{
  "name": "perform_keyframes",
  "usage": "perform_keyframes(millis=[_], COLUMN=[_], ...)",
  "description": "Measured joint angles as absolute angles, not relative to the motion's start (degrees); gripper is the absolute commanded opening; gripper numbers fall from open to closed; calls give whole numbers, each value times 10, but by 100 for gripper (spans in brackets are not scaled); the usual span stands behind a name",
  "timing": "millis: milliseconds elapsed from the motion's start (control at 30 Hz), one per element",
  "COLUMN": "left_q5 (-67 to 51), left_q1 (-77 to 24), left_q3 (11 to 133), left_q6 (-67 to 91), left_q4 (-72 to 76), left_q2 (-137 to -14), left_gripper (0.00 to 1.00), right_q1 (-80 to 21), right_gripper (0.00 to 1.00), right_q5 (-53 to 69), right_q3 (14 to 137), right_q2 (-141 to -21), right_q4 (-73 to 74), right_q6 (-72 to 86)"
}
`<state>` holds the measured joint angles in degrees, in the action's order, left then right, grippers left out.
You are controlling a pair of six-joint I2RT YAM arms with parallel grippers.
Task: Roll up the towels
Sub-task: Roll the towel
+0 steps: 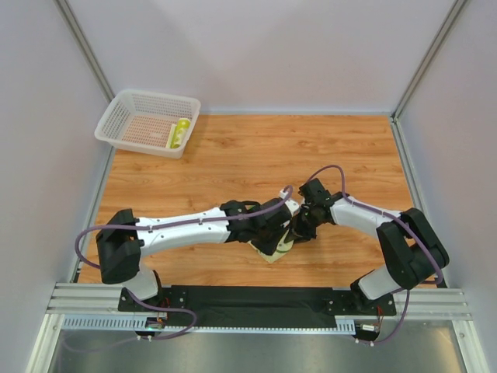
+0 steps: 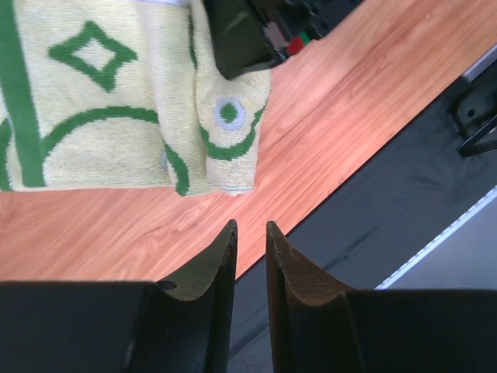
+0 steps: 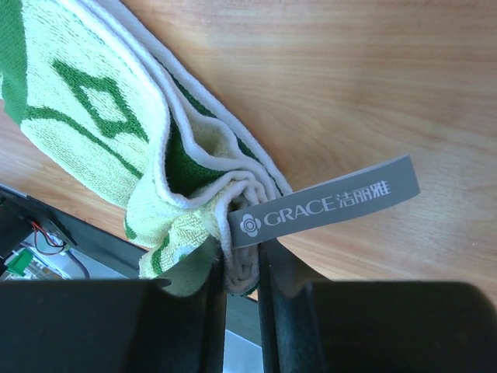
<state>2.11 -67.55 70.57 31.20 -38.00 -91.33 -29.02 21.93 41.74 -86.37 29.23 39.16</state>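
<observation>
My right gripper [image 3: 241, 268] pinches the patterned towel [image 3: 101, 132] by its folded, tagged corner near the table's [image 1: 233, 155] front edge, anchoring the roll's start. My left gripper [image 2: 250, 249] hovers beside it, nearly closed (holding nothing).

Table [image 1: 233, 155]: wooden top with plank grain, reddish-brown, running between the pale side walls.
Basket [image 1: 124, 116]: white plastic mesh, rectangular, standing at the far left corner of the table (slightly turned against the table's edges).
Rail [image 1: 85, 299]: grey aluminium, lying across the near edge.
Base plate [image 1: 256, 299]: black, flat, lying along the near edge just beyond the table.
</observation>
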Motion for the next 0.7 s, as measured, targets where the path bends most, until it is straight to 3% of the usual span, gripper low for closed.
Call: perform_keyframes(millis=[467,700], left_q5=[37,65], left_q1=[-723,-723], left_q3=[701,702], left_q6=[265,256], left_q4=[-327,-322], left_q2=[-1018,-1034], left_gripper=[31,41], right_q1=[-300,-303], right_gripper=[12,11], right_q5=[208,206], right_q3=[428,432], right_q2=[-864,-864], right_q4=[312,317], right_q6=[392,392])
